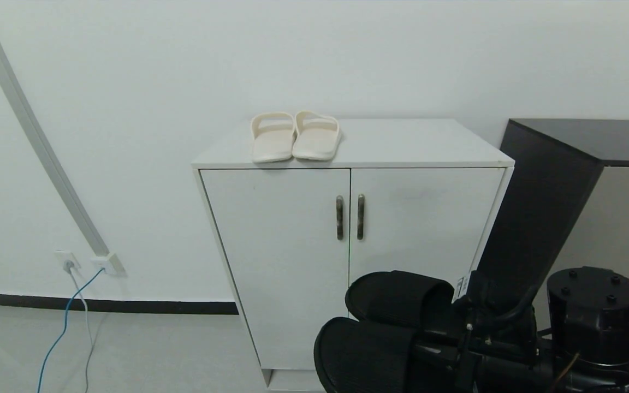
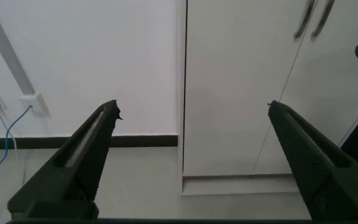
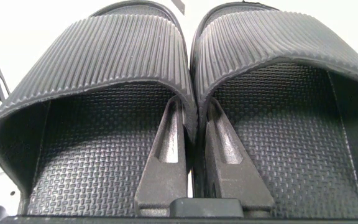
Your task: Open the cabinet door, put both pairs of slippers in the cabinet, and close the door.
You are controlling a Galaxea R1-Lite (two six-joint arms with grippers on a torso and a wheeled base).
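Black slippers (image 3: 104, 62) in claw (image 3: 193, 102); floor (image 1: 129, 349) open

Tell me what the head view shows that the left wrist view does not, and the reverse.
Head view adds: the cream slippers side by side on the cabinet top, and dark furniture right of it. Left wrist view adds: the left gripper, jaws wide open, facing the cabinet's lower left corner. Shared: the shut doors with their two handles, the wall sockets, the blue cable, and the black slippers, just an edge in the wrist view.
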